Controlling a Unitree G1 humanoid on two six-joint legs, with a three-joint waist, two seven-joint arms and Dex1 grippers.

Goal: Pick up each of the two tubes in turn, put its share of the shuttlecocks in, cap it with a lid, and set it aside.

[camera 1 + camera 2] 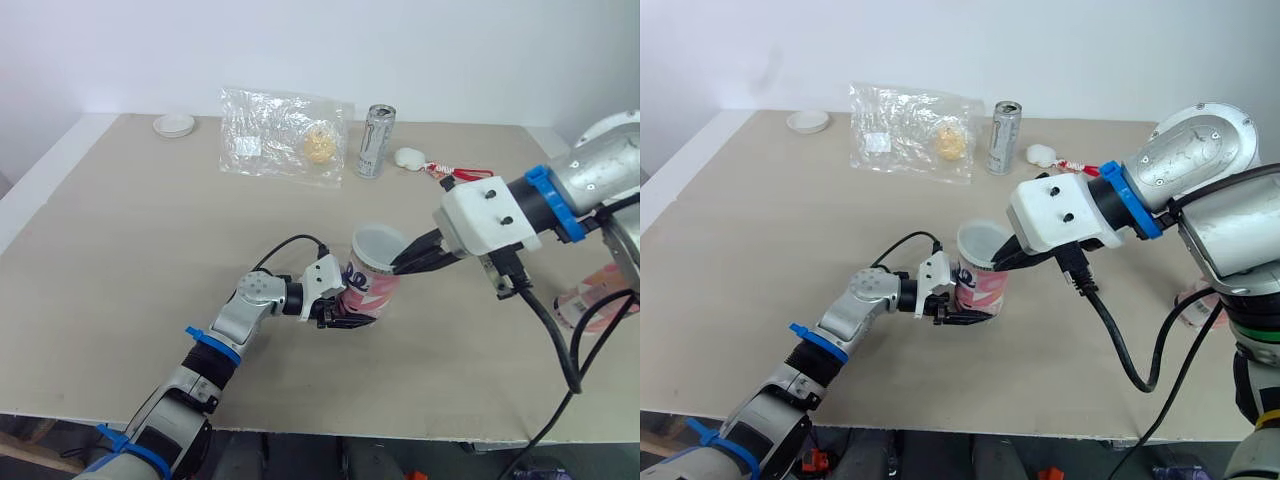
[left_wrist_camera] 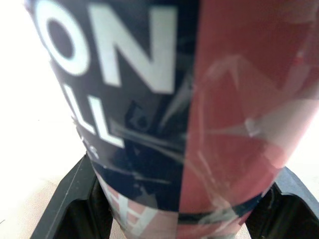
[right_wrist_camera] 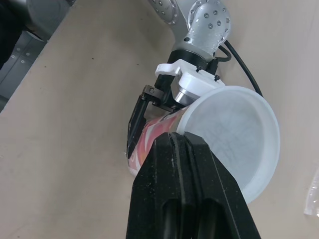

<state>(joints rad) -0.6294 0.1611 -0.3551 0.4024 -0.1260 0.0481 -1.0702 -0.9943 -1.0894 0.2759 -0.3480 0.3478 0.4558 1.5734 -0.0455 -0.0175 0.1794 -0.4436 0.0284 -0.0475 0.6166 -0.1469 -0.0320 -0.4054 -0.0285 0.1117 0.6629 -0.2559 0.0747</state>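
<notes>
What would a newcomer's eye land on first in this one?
The pink-and-navy tube in the middle of the table, clamped in the left jaws. A white lid sits at its mouth, with the right jaws shut at the lid's rim. Near the far edge are a silver can and a crinkled plastic bag.

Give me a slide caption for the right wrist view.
Right gripper places the white lid on the tube held in the left gripper.

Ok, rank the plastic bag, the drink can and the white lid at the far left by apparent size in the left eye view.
1. plastic bag
2. drink can
3. white lid
All three sit near the table's far edge, so nearness hardly skews this.
</notes>
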